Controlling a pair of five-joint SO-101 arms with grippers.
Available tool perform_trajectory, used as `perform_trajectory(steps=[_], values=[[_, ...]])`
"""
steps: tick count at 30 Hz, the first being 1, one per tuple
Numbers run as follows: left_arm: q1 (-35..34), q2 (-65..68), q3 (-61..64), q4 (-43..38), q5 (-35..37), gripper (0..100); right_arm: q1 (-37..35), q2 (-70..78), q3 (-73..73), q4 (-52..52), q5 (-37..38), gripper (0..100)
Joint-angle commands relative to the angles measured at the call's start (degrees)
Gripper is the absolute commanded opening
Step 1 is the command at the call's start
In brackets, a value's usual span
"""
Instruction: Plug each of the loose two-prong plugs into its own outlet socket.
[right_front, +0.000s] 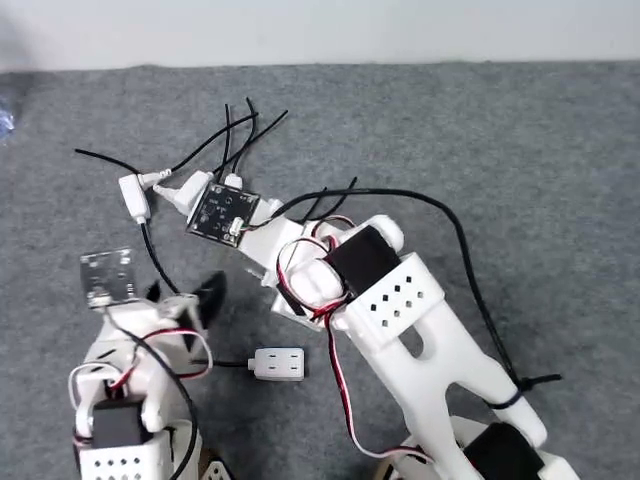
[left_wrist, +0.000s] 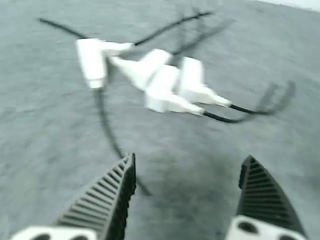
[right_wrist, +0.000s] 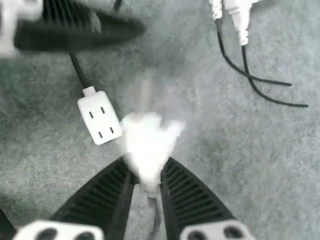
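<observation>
White plastic, small and light: the plug (right_wrist: 147, 140) sits pinched between the fingers of my right gripper (right_wrist: 147, 172), above the grey mat (right_wrist: 280, 165). It shows blurred, so I cannot read its prongs. I judge the body stiff but slick, and its thin cord may tug it askew, so a hold on the flat sides near the cord end suits best. Just beside it lies the outlet block (right_wrist: 100, 117), loose and likely to slide when pushed. My left gripper (left_wrist: 187, 162) hangs spread wide and empty; beyond it lies a tangle of plugs (left_wrist: 165, 87) and black cords (left_wrist: 235, 112), crowding any approach there.
</observation>
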Motion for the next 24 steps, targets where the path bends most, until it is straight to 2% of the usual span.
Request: perform_trajectory(steps=[1, 5, 9, 15, 19, 21, 24], values=[[-7.3, -0.6, 1.8, -0.4, 0.2, 32, 0.2, -1.5, -0.4, 0.9, 1.1, 0.9], [-9.1, -0.6, 4.6, -2.5, -3.3, 32, 2.9, -1.3, 3.6, 1.5, 2.8, 0.9], [-8.9, -0.6, 6.5, -4.6, -4.9, 32, 10.7, -1.4, 13.5, -3.0, 6.9, 0.9], [-8.8, -0.6, 6.5, -4.8, -4.9, 32, 20.0, -1.2, 22.1, -9.1, 17.8, 0.9], [-8.8, -0.6, 6.5, -4.8, -5.1, 32, 21.5, -1.2, 29.4, -18.6, 17.2, 1.4], [-8.8, -0.6, 6.5, -4.7, -5.4, 32, 21.5, -1.2, 33.5, -24.0, 13.8, 6.8], [-8.8, -0.6, 7.3, -4.8, -5.4, 32, 21.5, -1.2, 38.8, -30.7, 10.0, 21.1]])
